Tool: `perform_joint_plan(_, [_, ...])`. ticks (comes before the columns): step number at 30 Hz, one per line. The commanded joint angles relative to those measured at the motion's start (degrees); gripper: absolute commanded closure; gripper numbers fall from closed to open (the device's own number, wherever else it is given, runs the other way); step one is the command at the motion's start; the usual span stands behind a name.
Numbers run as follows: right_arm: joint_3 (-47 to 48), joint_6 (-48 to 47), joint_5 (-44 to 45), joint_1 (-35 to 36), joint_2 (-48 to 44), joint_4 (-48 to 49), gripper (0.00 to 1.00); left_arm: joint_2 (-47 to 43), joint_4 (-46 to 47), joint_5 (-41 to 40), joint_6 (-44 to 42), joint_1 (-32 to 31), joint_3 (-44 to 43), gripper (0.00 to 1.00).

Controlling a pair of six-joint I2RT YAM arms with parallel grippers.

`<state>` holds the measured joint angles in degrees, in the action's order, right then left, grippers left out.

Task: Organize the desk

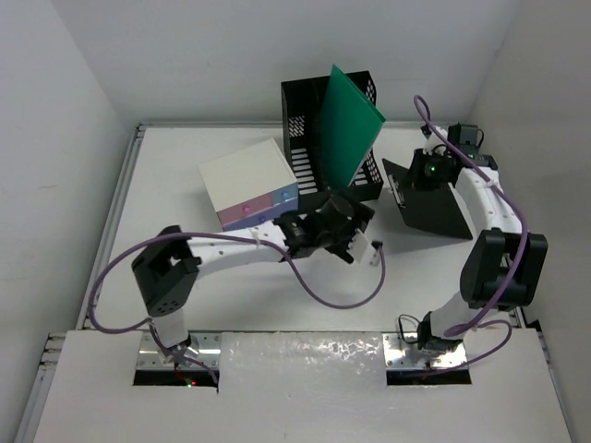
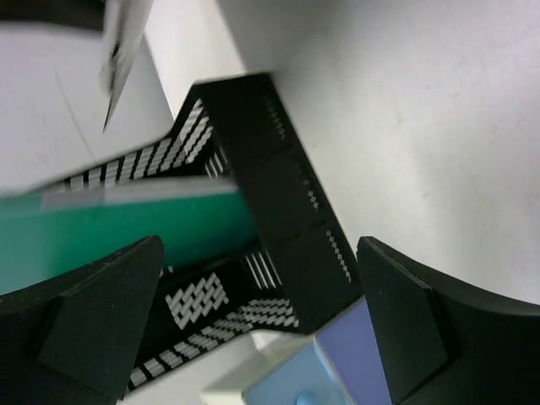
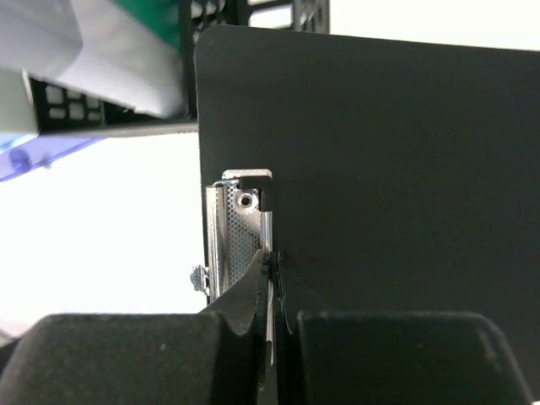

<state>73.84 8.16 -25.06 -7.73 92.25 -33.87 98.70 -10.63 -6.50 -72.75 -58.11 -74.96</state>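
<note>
Top external view shows the big white desk (image 1: pixel 166 185) with thin rails. On it a green folder (image 1: pixel 353 120) leans in the black mesh tray (image 1: pixel 300 111) beside the little drawer box (image 1: pixel 245 180), and there is bare room on the left side. Left wrist view shows the left gripper (image 2: pixel 261 287) spread wide and holding nothing, right by the tray's corner edge, so I think it is on its way to take hold of the black clipboard. Right wrist view shows the right gripper (image 3: pixel 272 270) pinched tight on the black clipboard (image 3: pixel 380 169) beside its shiny clip (image 3: pixel 240 245), which I think makes a good spot to lift it.
</note>
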Motion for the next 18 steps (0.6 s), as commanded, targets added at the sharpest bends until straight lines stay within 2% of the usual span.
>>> perform_joint_plan(1, [-1.2,1.8,-3.4,-0.2,-2.2,-0.5,1.0,1.2,15.8,-5.5,-9.6,-2.6,-0.4,0.03])
perform_joint_plan(7, [-2.7,1.0,-3.2,-0.2,-6.0,-2.5,1.0,5.4,22.5,-3.3,-22.2,-4.5,1.5,0.04])
perform_joint_plan(14, [-4.5,-0.9,-5.3,-0.2,-9.8,-3.8,1.0,10.4,25.3,2.2,-24.1,-1.1,-2.8,0.08])
perform_joint_plan(18, [-5.4,-2.1,-5.1,-0.1,-12.7,-4.9,1.0,13.6,25.4,3.8,-22.0,0.6,-7.2,0.08])
